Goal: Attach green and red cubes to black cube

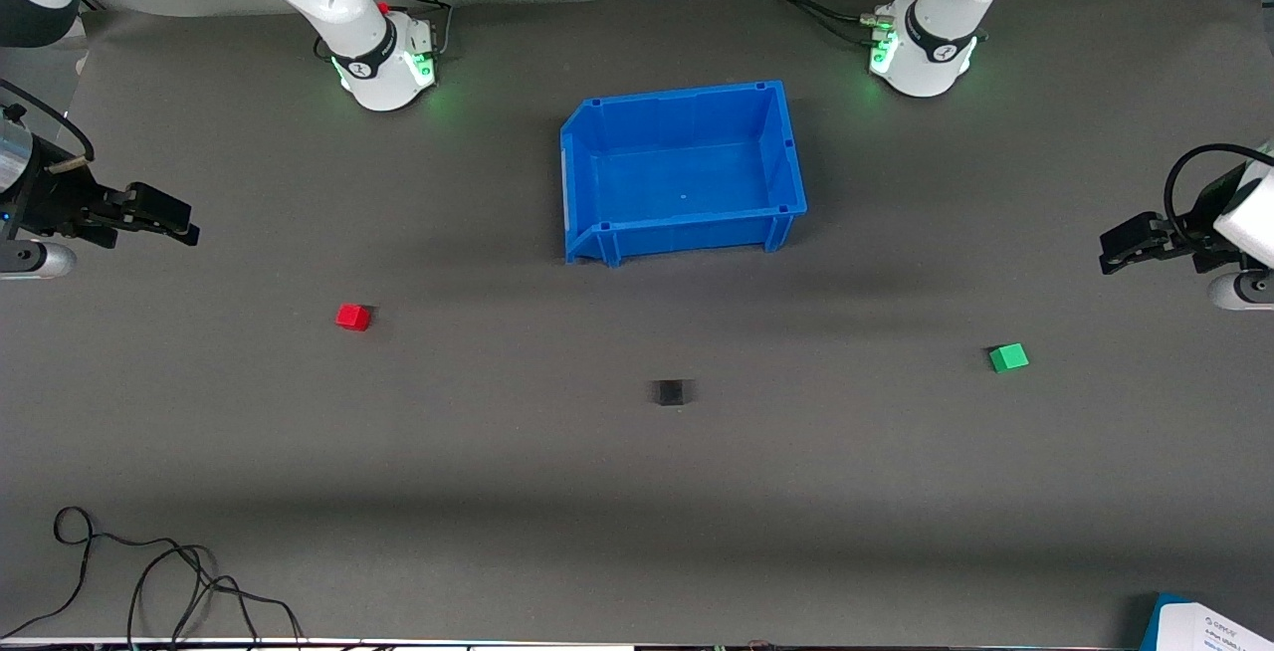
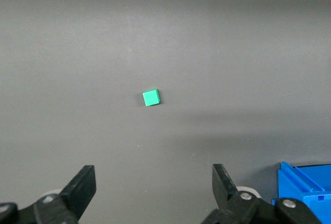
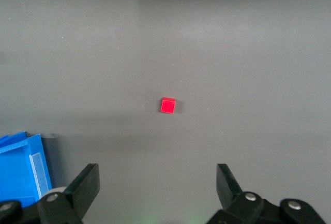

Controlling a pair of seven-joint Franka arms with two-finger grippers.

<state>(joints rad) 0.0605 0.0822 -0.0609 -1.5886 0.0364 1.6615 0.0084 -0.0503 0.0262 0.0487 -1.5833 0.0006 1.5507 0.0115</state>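
A tiny red cube (image 1: 352,317) lies on the grey mat toward the right arm's end; it also shows in the right wrist view (image 3: 167,105). A tiny green cube (image 1: 1008,357) lies toward the left arm's end and shows in the left wrist view (image 2: 151,98). A tiny black cube (image 1: 670,392) sits between them, nearer the front camera than the blue bin. My right gripper (image 1: 177,221) hangs open and empty above the mat at the right arm's end (image 3: 155,182). My left gripper (image 1: 1117,245) hangs open and empty above the mat at the left arm's end (image 2: 154,182).
A blue bin (image 1: 776,158), empty inside, stands mid-table between the arm bases; its corner shows in both wrist views (image 2: 305,182) (image 3: 20,162). Loose black cables (image 1: 149,571) lie at the near edge. A white and blue card (image 1: 1214,626) lies at the near corner.
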